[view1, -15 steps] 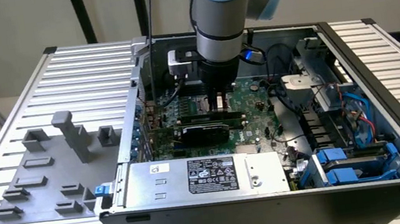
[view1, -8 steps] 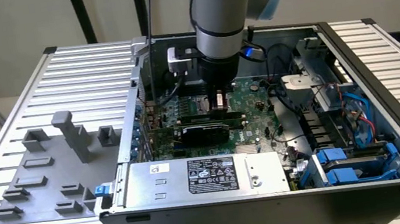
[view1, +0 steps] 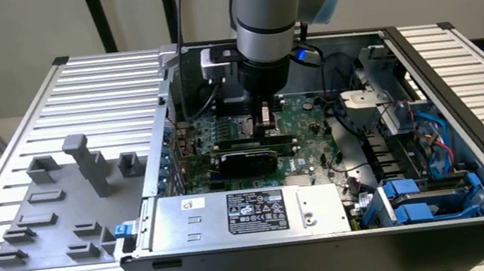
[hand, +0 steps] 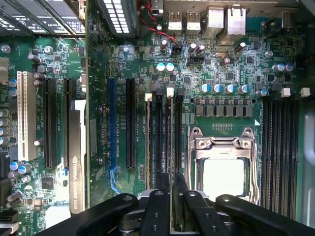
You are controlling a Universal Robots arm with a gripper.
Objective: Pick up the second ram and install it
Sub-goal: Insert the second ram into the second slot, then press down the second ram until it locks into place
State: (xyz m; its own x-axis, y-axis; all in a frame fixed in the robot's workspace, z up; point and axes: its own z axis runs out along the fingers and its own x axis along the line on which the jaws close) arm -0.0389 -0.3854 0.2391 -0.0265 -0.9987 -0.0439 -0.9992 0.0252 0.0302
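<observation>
My gripper [view1: 267, 130] hangs inside the open computer case [view1: 466, 111], low over the green motherboard [view1: 303, 127]. It is closing on the second ram [hand: 173, 204], a thin green stick seen edge-on between the black fingers [hand: 156, 206]. In the wrist view the stick stands in line with the group of long memory slots [hand: 165, 132] beside the CPU socket [hand: 224, 172]. The slot latches [hand: 170, 91] at the far end look white. The stick's lower edge sits at or just above a slot; contact cannot be judged. A pale strip [hand: 148, 137] lies in the neighbouring slot.
A black graphics card [view1: 245, 156] stands in a slot close to the gripper. The silver power supply [view1: 244, 213] lies at the front, with blue drive bays [view1: 422, 199] and cables at the exterior view's right. A grey fixture [view1: 52, 205] sits on the slatted table, left of the case.
</observation>
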